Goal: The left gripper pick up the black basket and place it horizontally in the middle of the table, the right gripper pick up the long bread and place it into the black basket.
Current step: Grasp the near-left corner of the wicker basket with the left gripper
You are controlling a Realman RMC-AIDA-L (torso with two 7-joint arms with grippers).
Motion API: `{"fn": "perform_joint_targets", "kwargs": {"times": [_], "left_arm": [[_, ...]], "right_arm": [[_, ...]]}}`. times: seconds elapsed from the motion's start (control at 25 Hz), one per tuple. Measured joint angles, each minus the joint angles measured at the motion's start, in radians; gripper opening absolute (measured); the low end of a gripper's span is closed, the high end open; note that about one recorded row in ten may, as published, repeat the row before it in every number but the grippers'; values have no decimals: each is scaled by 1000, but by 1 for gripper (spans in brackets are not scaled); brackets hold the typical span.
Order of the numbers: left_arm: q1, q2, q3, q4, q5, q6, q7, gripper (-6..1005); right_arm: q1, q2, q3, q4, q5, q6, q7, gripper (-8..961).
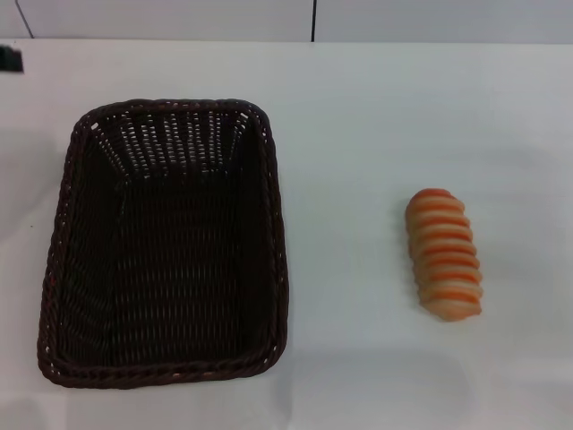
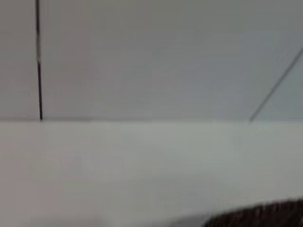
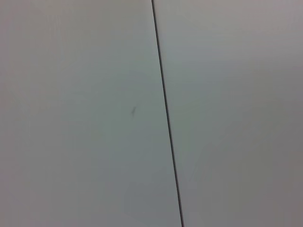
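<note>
The black basket (image 1: 166,374) stands on the left half of the white table (image 1: 358,134), empty, with its long side running from front to back. A blurred piece of its dark rim also shows in the left wrist view (image 2: 265,215). The long bread (image 1: 443,255) lies on the table to the basket's right, well apart from it, ridges up. A small black piece of the left gripper (image 1: 9,58) shows at the far left edge, beyond the basket's far left corner. The right gripper is out of view.
Pale wall panels with dark seams (image 1: 313,20) stand behind the table's far edge. The right wrist view shows only such a panel and a seam (image 3: 165,118). White tabletop lies between the basket and the bread.
</note>
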Motion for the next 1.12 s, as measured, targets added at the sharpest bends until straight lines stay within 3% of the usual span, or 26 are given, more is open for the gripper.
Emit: {"fn": "perform_joint_targets", "kwargs": {"times": [0.36, 1.12], "left_arm": [[-49, -37, 95, -5, 153, -90, -31, 810], [-22, -46, 164, 82, 165, -92, -107, 804]], "right_arm": [[8, 0, 0, -1, -1, 0, 0, 564], [22, 0, 0, -2, -2, 0, 0, 564]]}}
